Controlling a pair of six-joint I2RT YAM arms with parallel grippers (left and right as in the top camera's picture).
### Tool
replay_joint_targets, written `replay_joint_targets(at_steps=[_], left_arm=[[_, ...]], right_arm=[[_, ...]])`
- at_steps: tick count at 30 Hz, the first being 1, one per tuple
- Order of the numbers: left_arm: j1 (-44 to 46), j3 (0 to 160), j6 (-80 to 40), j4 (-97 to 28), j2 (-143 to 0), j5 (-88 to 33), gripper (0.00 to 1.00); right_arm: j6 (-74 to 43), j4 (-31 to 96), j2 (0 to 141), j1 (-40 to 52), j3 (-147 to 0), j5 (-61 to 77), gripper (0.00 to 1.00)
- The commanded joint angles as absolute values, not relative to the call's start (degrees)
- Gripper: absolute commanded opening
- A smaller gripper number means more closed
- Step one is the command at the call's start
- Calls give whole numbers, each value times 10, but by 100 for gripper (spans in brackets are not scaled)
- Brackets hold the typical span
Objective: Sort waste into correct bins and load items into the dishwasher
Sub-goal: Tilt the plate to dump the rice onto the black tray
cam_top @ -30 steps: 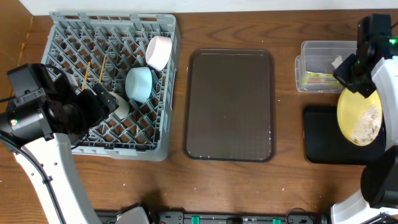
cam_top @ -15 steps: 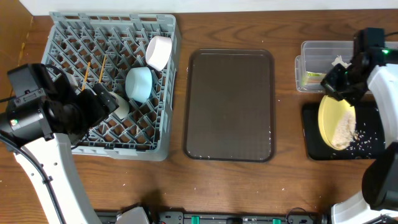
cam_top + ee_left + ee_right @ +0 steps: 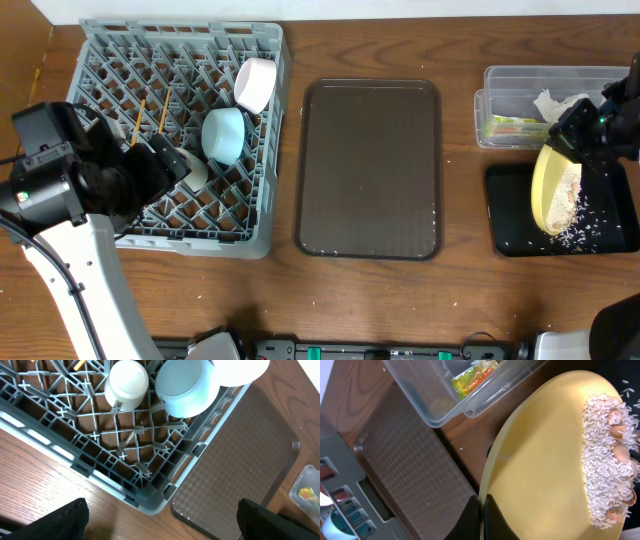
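"What's on the table, biggest first?"

"The rack (image 3: 100, 60) fills the far left, and the brown tray (image 3: 368, 168) lies in the middle. At the right, the tub (image 3: 515, 82) sits far and the black tray (image 3: 505, 225) near, just beside each other."

"And your right gripper?"

"My right gripper (image 3: 482, 510) is pinched on the rim of the plate (image 3: 552, 190). I hold the plate tilted steeply over the black tray, just near of the tub. A patch of rice (image 3: 605, 460) clings to its face, and loose grains (image 3: 590, 222) lie on the black tray beneath."

"Your left?"

"My left gripper (image 3: 161, 515) is spread wide with nothing between the fingers, above the rack's near right corner. Beyond it in the rack are the blue bowl (image 3: 186, 387), the white bowl (image 3: 240, 369) and the cup (image 3: 127, 382), close together. The chopsticks (image 3: 140, 122) sit further left."

"The waste?"

"The tissue (image 3: 555, 103) and the wrapper (image 3: 508, 126) are in the tub."
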State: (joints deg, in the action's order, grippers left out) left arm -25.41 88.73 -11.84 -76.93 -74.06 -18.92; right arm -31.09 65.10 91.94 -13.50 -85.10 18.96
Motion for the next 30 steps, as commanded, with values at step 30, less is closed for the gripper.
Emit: replay_joint_targets(at_steps=[30], left_arm=[[-257,889,-119,-771,-742,-184,95]], right_arm=[[-136,627,911,-208,-785,407,1]])
